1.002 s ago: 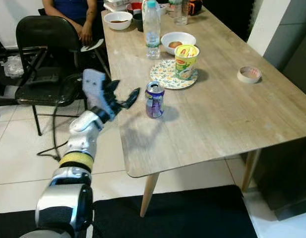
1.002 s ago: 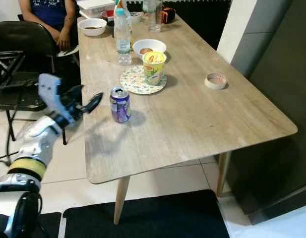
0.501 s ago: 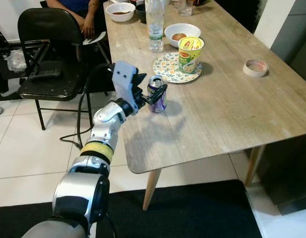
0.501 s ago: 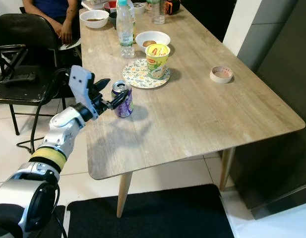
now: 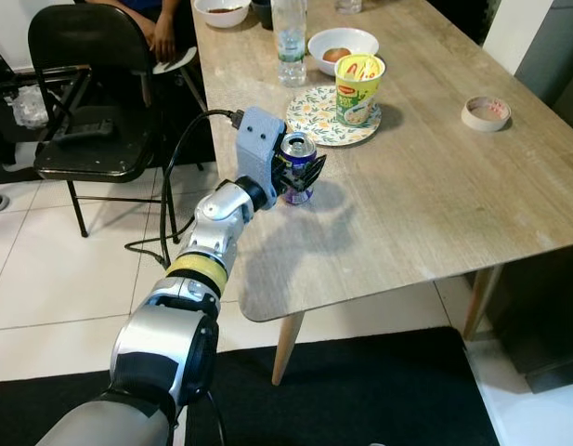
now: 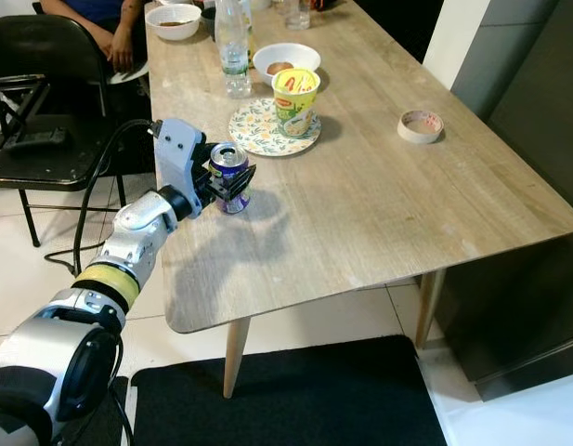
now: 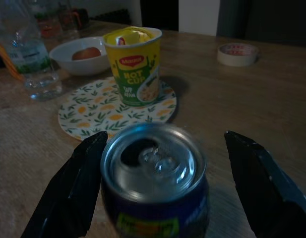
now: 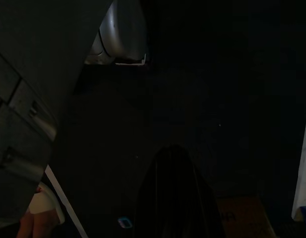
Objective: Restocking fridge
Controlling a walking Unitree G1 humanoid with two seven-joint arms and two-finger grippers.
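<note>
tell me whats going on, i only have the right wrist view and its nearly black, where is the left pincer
Observer: The left pincer is out over the wooden table, with a purple drink can between its open fingers.
Operator: is the can lifted
Observer: No, it stands upright on the table; its top is already opened.
Operator: anything close that it could knock
Observer: Just past the can, a yellow noodle cup stands on a patterned plate, apart from the can.
Operator: anyone around
Observer: A person sits at the far corner of the table, on the robot's left.
</note>
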